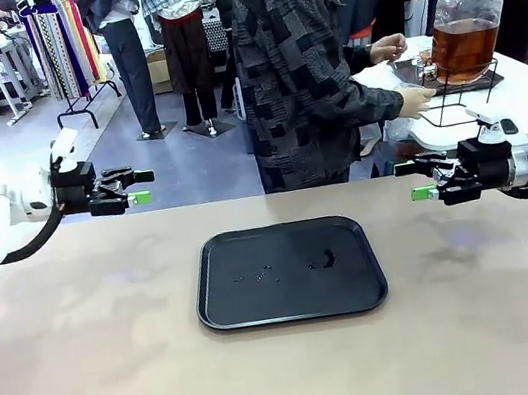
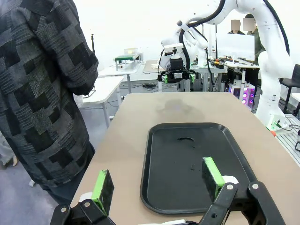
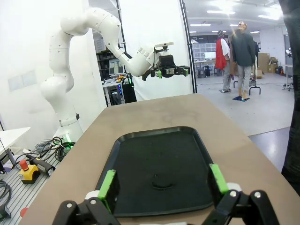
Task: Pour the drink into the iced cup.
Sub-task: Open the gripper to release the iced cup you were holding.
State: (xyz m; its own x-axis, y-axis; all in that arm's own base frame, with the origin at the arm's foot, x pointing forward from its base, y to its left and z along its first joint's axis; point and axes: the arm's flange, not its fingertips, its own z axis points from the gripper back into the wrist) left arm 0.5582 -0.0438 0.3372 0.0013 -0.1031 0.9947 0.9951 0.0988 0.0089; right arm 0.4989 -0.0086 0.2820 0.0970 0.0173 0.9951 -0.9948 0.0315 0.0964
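The amber-brown drink (image 1: 463,46) fills a large clear glass jar with a metal lid, far right on a black wire stand. A person in a patterned grey jacket (image 1: 297,60) stands beside it with both hands (image 1: 417,101) near the jar. The iced cup is out of view. My left gripper (image 1: 141,187) (image 2: 157,180) hovers open and empty above the table's far left edge. My right gripper (image 1: 412,182) (image 3: 162,183) hovers open and empty at the far right, below the jar's table. Both face each other across the black tray (image 1: 261,299).
The black tray (image 2: 178,154) (image 3: 154,154) lies in the table's middle, bare but for a few wet marks. The jar's stand rests on a white side table (image 1: 520,94) beyond my right arm. Bare tan tabletop surrounds the tray.
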